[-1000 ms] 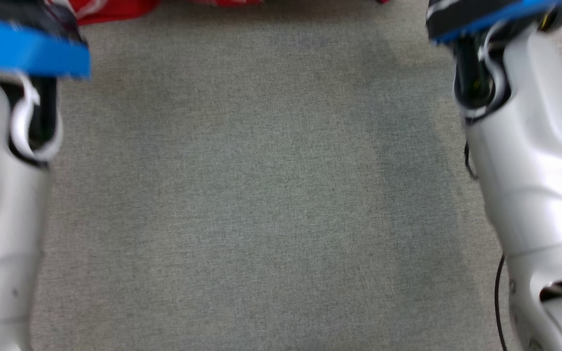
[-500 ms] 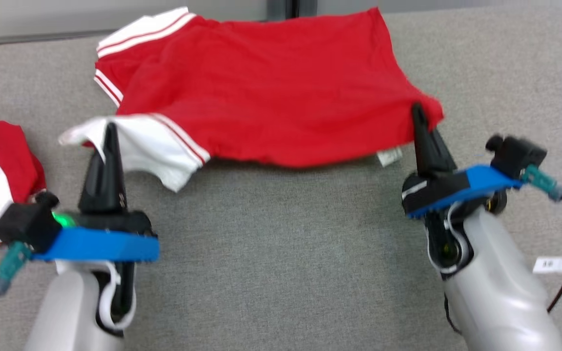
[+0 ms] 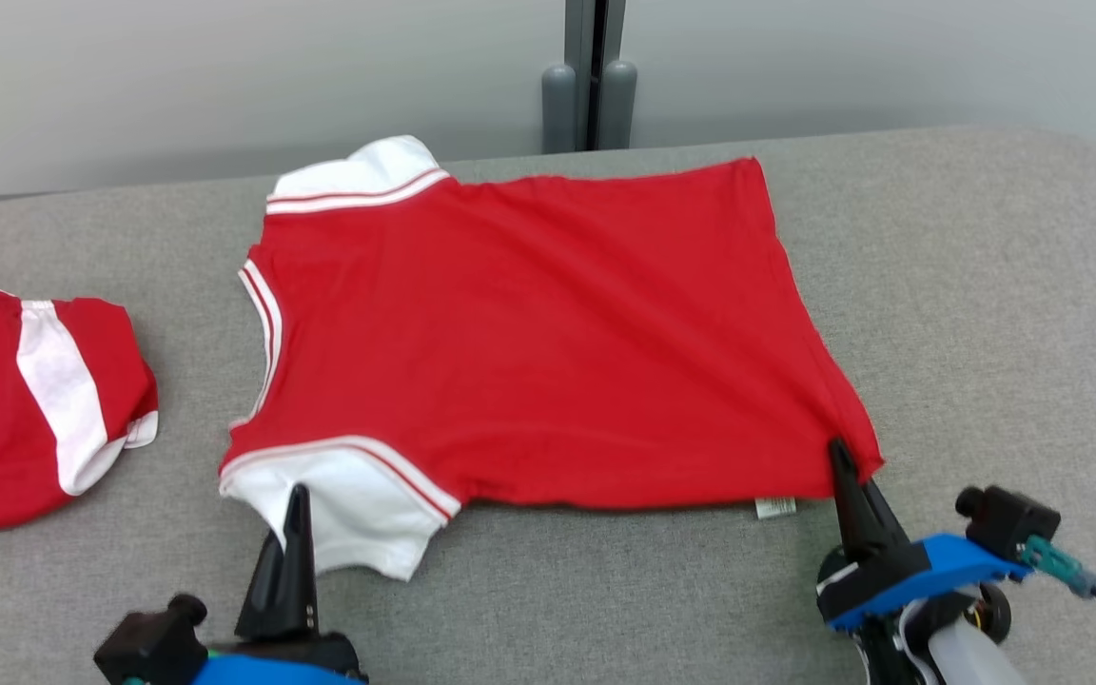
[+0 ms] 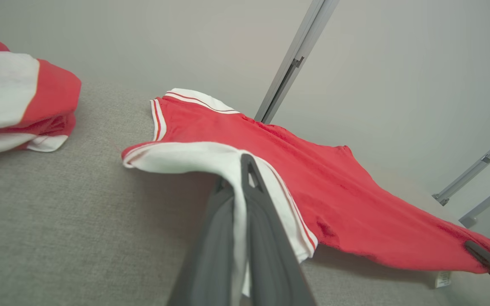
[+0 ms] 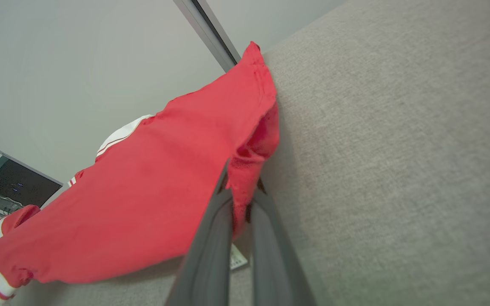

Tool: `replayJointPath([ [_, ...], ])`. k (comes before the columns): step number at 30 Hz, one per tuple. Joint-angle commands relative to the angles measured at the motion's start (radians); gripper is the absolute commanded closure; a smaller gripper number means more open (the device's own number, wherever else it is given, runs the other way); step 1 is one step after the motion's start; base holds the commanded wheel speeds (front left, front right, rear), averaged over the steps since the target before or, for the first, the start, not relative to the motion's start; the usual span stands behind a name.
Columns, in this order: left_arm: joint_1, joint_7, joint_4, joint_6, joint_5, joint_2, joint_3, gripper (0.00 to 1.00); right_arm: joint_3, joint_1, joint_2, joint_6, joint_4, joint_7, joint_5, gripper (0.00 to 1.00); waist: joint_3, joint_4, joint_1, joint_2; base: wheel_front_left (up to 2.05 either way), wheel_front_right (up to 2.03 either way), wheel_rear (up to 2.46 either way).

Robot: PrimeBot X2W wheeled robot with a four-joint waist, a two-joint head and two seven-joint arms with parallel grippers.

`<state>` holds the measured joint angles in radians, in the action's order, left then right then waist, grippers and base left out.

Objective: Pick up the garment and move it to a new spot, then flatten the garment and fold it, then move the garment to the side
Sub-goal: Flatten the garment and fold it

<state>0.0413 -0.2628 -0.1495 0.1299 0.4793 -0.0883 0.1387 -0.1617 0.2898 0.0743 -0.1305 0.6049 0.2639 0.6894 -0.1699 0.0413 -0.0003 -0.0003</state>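
Head view: at the far left of the frame a folded red garment with a white band (image 3: 44,400) lies apart from the work. At the lower left, the left gripper (image 3: 298,499) is pinched tight on the near white sleeve (image 3: 358,514) of the red short-sleeved cotton shirt (image 3: 529,342). The shirt is spread across the middle of the frame on the grey woven-fabric surface (image 3: 986,285), neck to the left and hem to the right. A small white care label (image 3: 775,507) peeks out under the near edge. At the lower right, the right gripper (image 3: 838,466) is clamped on the near hem corner.

In both wrist views the held edge rides just above the surface, with shadow beneath it. This looks like the flattening step. To do it well, draw both held points evenly toward the frame's bottom edge and slightly apart. Stay low so the far side does not drag or bunch. Set the sleeve down uncurled, then release both ends together.
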Motion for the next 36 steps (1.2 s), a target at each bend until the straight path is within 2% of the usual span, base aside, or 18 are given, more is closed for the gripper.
replayJointPath([
  [1,0.021,-0.003,0.006,0.001,-0.005,0.001,-0.003,1.00,0.000,-0.030,0.012,0.000,-0.007,0.001,0.005,1.00,0.013,0.004,0.0003,0.0003,0.00,0.00,0.00],
  [8,0.124,-0.003,0.014,0.001,-0.038,0.006,0.029,1.00,0.005,-0.155,0.042,0.000,-0.025,0.001,0.005,1.00,0.055,-0.005,0.0003,0.0003,0.00,0.00,0.00],
  [13,0.148,-0.003,0.007,0.001,-0.037,-0.006,0.042,1.00,-0.012,-0.186,0.062,0.000,-0.029,-0.012,0.013,1.00,0.063,-0.002,0.0003,0.0003,0.00,0.00,0.00],
  [23,0.086,-0.003,-0.010,0.001,-0.026,-0.035,0.060,1.00,-0.022,-0.141,0.069,0.000,-0.047,-0.019,0.034,1.00,0.067,0.001,0.0003,0.0003,0.00,0.00,0.00],
  [36,-0.038,-0.003,-0.055,0.001,0.014,-0.103,0.084,1.00,-0.061,-0.061,0.054,0.000,-0.048,-0.042,0.080,1.00,0.053,0.026,0.0003,0.0003,0.00,0.00,0.00],
])
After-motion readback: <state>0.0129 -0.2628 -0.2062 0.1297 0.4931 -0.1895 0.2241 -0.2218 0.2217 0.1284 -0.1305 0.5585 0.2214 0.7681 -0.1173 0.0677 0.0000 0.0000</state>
